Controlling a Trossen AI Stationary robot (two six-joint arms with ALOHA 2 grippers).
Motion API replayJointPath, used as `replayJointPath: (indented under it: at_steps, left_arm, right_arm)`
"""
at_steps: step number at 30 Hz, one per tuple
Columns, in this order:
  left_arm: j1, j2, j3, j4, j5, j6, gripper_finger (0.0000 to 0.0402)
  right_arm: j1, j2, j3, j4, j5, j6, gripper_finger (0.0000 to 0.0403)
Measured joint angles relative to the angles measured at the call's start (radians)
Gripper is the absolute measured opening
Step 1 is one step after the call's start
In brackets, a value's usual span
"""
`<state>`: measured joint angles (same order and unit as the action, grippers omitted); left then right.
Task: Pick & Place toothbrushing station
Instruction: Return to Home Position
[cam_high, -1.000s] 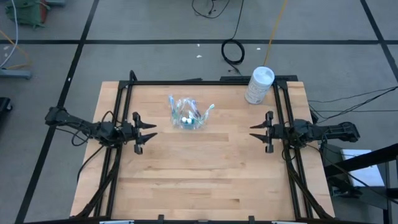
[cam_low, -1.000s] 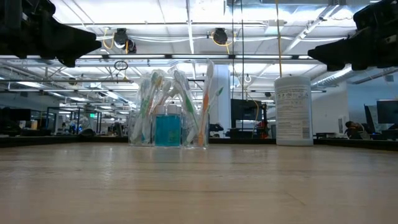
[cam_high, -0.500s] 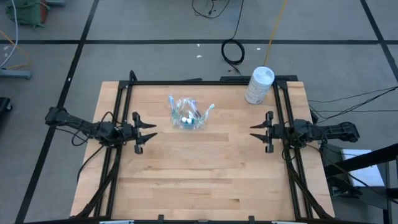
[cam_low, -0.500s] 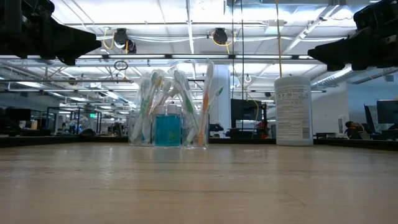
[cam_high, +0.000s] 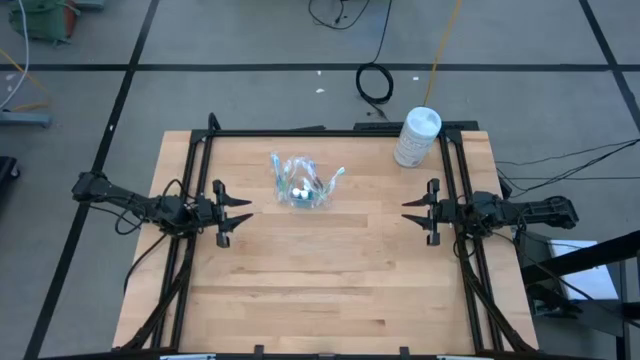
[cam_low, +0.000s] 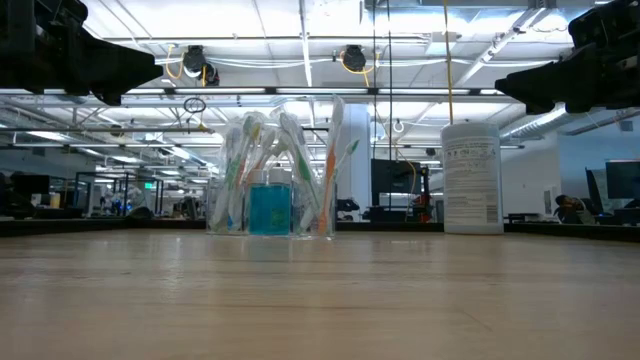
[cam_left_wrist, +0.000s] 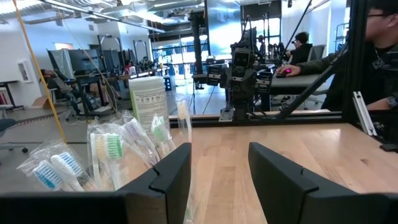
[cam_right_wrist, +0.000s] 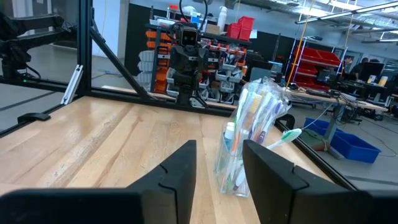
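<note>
High view: nothing was found shifted since the prior frames. The left gripper (cam_high: 246, 210) and right gripper (cam_high: 405, 213) were held spread and empty, the cup (cam_high: 303, 186) standing between them, touching neither. Low view: toothbrushes (cam_low: 330, 160) were seated inside. Wrist views: gaps confirmed. Placement was judged finished.

— What is sitting on the wooden table (cam_high: 330, 280)?
— A clear cup (cam_high: 301, 187) is standing upright toward the far edge, left of centre, with toothbrushes (cam_low: 330, 175) leaning out of it.
— Is anything else resting there?
— A white canister (cam_high: 417, 137) is standing at the far right corner, well apart from the cup. It seems to be sitting right by the black frame rail (cam_high: 300, 131), though I am not seeing whether it is touching it.
</note>
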<state>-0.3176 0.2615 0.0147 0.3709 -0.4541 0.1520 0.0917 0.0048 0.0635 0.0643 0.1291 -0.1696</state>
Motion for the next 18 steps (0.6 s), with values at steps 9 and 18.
replayJointPath:
  at_steps: [9, 18]
  left_arm:
    - [0.0, 0.0, 0.0, 0.0, 0.0, 0.001, 0.0163]
    - [0.0, 0.0, 0.0, 0.0, 0.0, 0.001, 0.0163]
  right_arm:
    - [0.0, 0.0, 0.0, 0.0, 0.0, 0.0, 0.0123]
    - [0.0, 0.0, 0.0, 0.0, 0.0, 0.0, 0.0121]
